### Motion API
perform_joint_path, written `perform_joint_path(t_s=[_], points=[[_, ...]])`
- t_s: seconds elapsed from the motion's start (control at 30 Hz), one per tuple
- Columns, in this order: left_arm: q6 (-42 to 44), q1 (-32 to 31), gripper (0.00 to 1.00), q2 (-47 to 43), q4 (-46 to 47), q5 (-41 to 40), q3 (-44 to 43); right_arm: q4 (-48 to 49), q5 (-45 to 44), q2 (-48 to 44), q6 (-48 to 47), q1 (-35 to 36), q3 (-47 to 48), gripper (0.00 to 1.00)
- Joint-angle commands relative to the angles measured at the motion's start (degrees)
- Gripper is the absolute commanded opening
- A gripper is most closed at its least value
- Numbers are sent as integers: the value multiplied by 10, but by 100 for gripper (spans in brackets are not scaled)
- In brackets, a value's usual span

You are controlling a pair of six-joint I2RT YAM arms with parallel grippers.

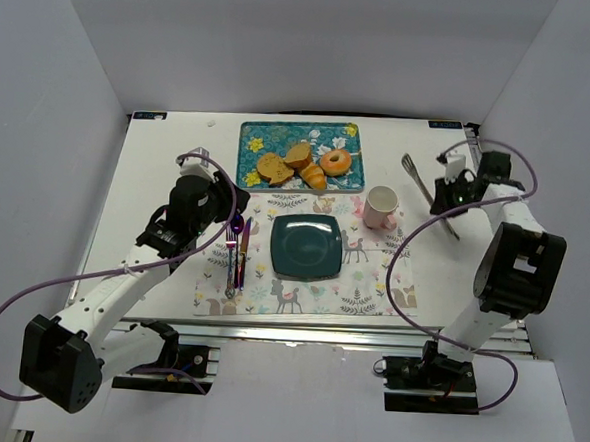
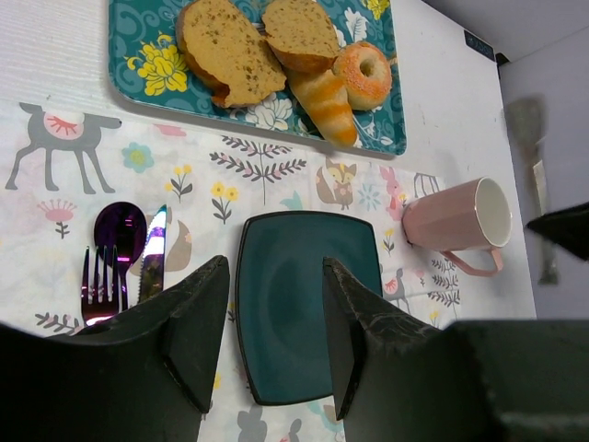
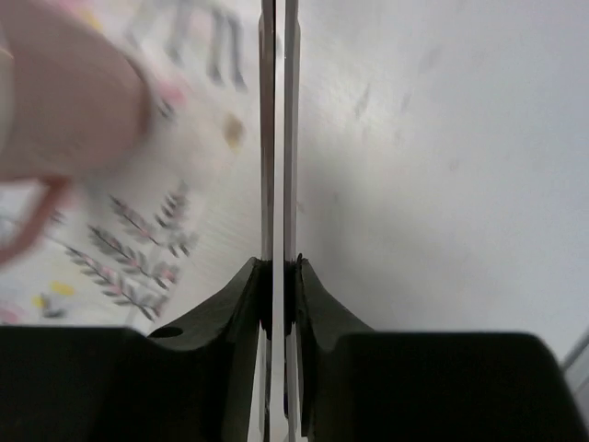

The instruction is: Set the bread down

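Two bread slices lie on a teal flowered tray at the back, beside a croissant and a ring-shaped bun. A dark teal square plate sits bare on the patterned placemat. My left gripper hovers open left of the plate, holding nothing. My right gripper is shut on metal tongs to the right of the mat, their two blades pressed together.
A pink mug stands at the mat's back right corner, close to the tongs. A fork, spoon and knife lie left of the plate. Grey walls enclose the table on three sides.
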State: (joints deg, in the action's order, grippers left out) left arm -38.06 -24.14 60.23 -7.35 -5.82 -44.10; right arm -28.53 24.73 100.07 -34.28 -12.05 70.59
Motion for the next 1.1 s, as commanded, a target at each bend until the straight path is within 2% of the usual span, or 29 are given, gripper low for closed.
perform_joint_path(t_s=[0.0,0.13,0.17,0.27,0.33,0.4,0.53,0.67,0.8,1.07], points=[[-3,0,55,-3,0,-6,-5,-27,100,-75,14,75,110,24],[4,0,55,9,-6,-2,-20,-40,65,-53,65,153,166,27],[4,0,55,10,-6,-2,-24,-46,31,-47,66,169,183,28],[4,0,55,2,-15,-9,-26,-29,-62,-25,37,225,194,31],[3,0,55,-5,-21,-14,-23,-31,-96,1,-4,234,206,33],[-4,0,55,-20,-27,-21,-13,-64,-143,41,-44,240,289,36],[-15,0,55,-36,-21,-27,3,-97,-168,82,-101,242,371,38],[-13,0,55,-35,-21,-28,1,-115,-185,110,-156,247,411,42],[-11,0,55,-35,-21,-28,0,-129,-180,114,-195,254,418,42],[-10,0,55,-31,-16,-23,3,-155,-169,76,-363,276,360,42]])
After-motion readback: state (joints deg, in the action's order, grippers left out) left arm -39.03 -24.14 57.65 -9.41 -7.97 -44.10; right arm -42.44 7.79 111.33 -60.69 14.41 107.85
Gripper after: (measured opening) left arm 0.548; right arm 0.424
